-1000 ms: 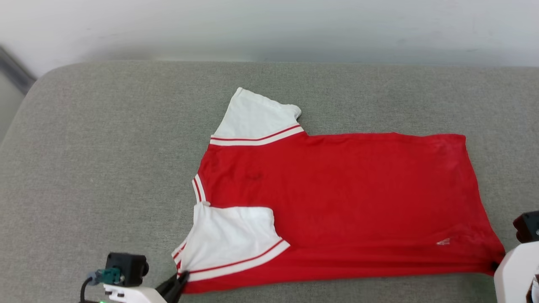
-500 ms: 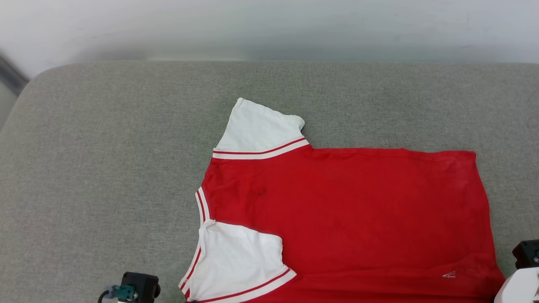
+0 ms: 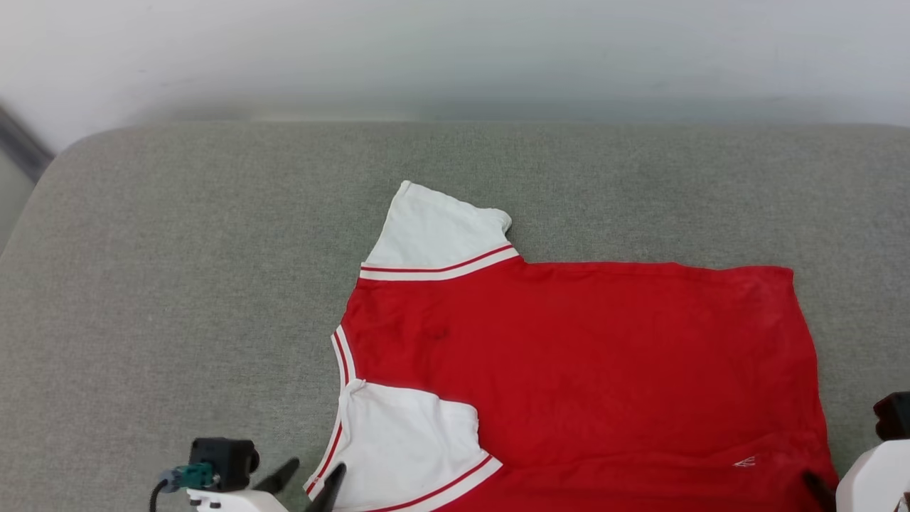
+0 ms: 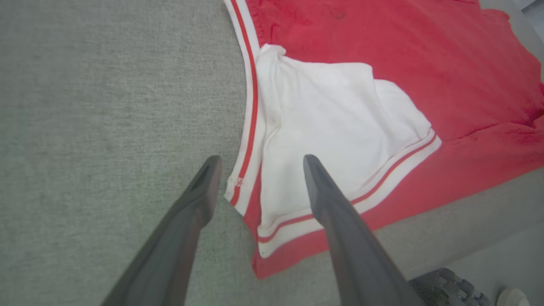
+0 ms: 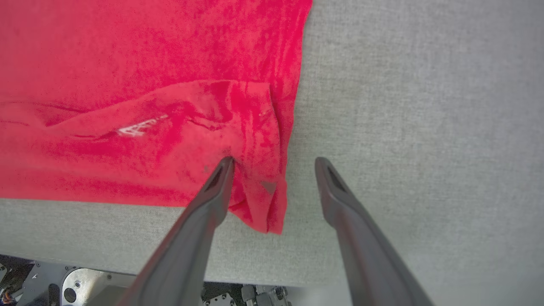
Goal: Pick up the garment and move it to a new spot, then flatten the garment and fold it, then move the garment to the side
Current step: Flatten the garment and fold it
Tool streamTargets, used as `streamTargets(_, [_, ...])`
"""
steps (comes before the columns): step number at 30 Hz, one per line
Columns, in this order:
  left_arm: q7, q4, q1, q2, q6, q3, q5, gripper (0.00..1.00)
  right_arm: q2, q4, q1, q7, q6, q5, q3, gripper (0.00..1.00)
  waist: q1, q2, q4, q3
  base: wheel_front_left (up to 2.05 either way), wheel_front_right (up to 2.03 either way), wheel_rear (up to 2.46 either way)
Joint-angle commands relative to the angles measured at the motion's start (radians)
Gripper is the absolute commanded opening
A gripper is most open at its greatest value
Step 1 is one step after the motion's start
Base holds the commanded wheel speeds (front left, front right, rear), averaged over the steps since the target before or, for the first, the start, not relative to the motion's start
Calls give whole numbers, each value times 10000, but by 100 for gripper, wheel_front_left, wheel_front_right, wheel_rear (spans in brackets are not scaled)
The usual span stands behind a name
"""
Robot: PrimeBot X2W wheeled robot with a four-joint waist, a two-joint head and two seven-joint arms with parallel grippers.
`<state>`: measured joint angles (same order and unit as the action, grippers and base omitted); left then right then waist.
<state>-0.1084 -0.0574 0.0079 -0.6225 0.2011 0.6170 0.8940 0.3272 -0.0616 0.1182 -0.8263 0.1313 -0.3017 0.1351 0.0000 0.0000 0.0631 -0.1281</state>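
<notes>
Left hand (image 4: 261, 159): was released, astride the edge of the white sleeve (image 4: 331, 127).
Right hand (image 5: 274, 160): was released, astride the rumpled hem corner (image 5: 259, 199).
Jersey T-shirt (image 3: 583, 355): near edge was cropped in head view.

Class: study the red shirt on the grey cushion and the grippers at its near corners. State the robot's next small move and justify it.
Probably lift the open left gripper clear and reach for the far sleeve to fold it inward. The garment lies spread, the near sleeve is folded onto its body, the far one sticks out, and the right gripper is open too.
</notes>
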Motion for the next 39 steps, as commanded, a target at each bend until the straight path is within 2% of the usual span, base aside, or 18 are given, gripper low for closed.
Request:
streamTargets(1, [152, 2, -132, 4, -49, -48, -109, 100, -40, -72, -156, 110, -11, -32, 44, 100, 0, 0, -25, 96, 0, 0, 0])
streamTargets(7, [1521, -192, -380, 104, -121, -434, -634, 100, -132, -749, -424, 1210, -10, 96, 153, 100, 0, 0, -140, 335, 0, 0, 0])
streamTargets(10, [2470, -293, -478, 182, -141, -696, -997, 100, -291, -1073, -606, 2260, -10, -40, 60, 100, 0, 0, -195, 364, 0, 0, 0])
streamTargets(14, [3362, -294, -635, 307, 96, -1010, -1585, 100, -244, -1233, -830, 3848, -10, 85, -130, 100, 0, 0, -262, 346, 0, 0, 0])
streamTargets(17, [3628, -401, -710, 575, 154, -1290, -1948, 100, -504, -1129, -886, 5027, -8, -9, -195, 100, 0, 0, -290, 311, 0, 0, 0])
streamTargets(21, [3735, -541, -749, 996, -57, -1688, -2334, 100, -777, -961, -1003, 6392, -10, -96, -201, 100, 0, 0, -309, 266, 0, 0, 0])
streamTargets(25, [3748, -700, -984, 1479, -344, -2123, -2771, 100, -1009, -824, -1053, 7212, -10, -197, -305, 100, 0, 0, -414, 86, 0, 0, 0])
streamTargets(28, [3742, -683, -1386, 1611, -620, -2352, -3002, 100, -1046, -812, -1281, 7701, -10, -182, -511, 100, 0, 0, -611, -182, 0, 0, 0])
streamTargets(31, [3671, -490, -2042, 1381, -889, -2468, -3140, 100, -1031, -816, -1464, 8008, -10, 64, -724, 100, 0, 0, -897, -601, 0, 0, 0])
streamTargets(34, [3055, -260, -2875, 916, -1164, -2551, -3172, 100, -1120, -901, -1719, 8150, -10, 179, -918, 100, 0, 0, -1255, -1098, 0, 0, 0])
streamTargets(38, [1662, 23, -4334, 129, -1752, -2583, -3009, 100, -1204, -930, -2062, 8266, -10, 193, -991, 100, 0, 0, -1713, -1773, 0, 0, 0])
streamTargets(39, [371, 509, -5413, -459, -2174, -2591, -2793, 100, -1310, -899, -2333, 8370, -10, 223, -1152, 100, 0, 0, -2111, -2243, 0, 0, 0])
